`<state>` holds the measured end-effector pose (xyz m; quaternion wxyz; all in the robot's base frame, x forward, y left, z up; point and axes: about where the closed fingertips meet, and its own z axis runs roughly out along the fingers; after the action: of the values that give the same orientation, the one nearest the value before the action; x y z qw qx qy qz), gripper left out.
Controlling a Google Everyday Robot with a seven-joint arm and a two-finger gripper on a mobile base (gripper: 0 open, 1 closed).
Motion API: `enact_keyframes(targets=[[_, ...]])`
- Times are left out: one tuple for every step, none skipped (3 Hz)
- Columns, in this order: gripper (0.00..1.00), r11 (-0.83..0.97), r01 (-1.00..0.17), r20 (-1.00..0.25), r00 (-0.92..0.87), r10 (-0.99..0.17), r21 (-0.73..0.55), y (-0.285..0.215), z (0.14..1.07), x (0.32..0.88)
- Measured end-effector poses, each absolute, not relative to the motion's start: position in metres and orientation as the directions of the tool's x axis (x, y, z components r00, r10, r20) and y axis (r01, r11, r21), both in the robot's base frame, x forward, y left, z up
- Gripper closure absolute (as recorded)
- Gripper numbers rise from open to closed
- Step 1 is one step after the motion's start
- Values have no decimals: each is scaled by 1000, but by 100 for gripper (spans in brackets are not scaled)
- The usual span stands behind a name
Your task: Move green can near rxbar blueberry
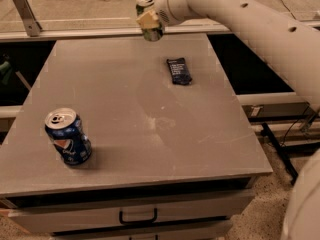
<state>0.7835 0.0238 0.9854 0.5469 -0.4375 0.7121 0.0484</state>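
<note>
The green can [149, 33] is held in my gripper [148, 18], tilted and lifted above the far edge of the grey table [130, 119]. My gripper is shut on the can, and its pale fingers cover the can's middle. The rxbar blueberry [179, 70], a dark navy wrapper, lies flat on the table at the far right. The can hangs up and to the left of the bar, about a can's height away.
A blue can [67, 136] with a red-white logo stands at the table's front left. My white arm [250, 24] reaches in from the right over the table's far corner. A drawer with a black handle [137, 217] sits under the tabletop.
</note>
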Motion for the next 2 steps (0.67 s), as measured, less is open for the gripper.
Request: enact_keyframes(targets=[[100, 670, -619, -834, -45, -550, -409, -27, 992, 793], [100, 743, -542, -849, -97, -520, -393, -82, 989, 793]])
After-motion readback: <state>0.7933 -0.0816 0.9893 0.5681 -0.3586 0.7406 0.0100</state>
